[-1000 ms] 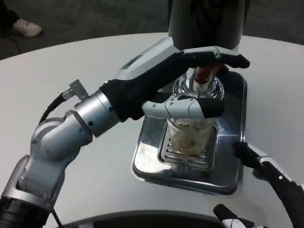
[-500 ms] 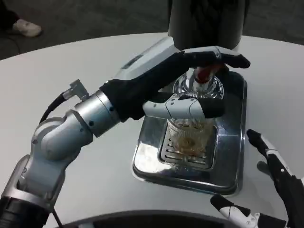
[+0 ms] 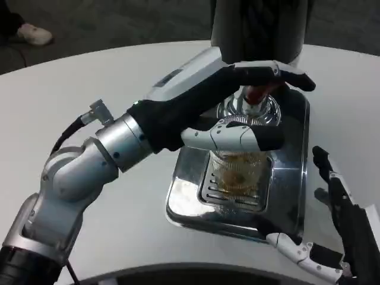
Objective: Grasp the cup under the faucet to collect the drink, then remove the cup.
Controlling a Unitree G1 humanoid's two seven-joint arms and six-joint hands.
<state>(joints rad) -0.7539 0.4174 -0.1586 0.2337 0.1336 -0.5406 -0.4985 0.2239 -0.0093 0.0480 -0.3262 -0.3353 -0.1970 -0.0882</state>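
Head view is showing the left hand (image 3: 237, 104) reaching in from nine o'clock and working at the dispenser (image 3: 258, 27): its upper fingers (image 3: 279, 72) are lying over the red faucet lever (image 3: 256, 93), seemingly to keep the drink running, while its thumb is lying across the front of the cup (image 3: 237, 169) near the rim, perhaps steadying it. Whether that hand is truly gripping the cup or only resting against it cannot be told. The cup is standing upright on the slotted grate of the steel drip tray (image 3: 184, 199), directly beneath the faucet, and amber liquid appears to be gathering inside, so the filling step is probably under way. At four o'clock the right hand (image 3: 335, 231) is hovering beside the tray's right edge, fingers spread and holding nothing, likely placed there to take the cup once it is full. The tray is sitting on the white worktop (image 3: 89, 77) at the foot of the dispenser, catching any drips.
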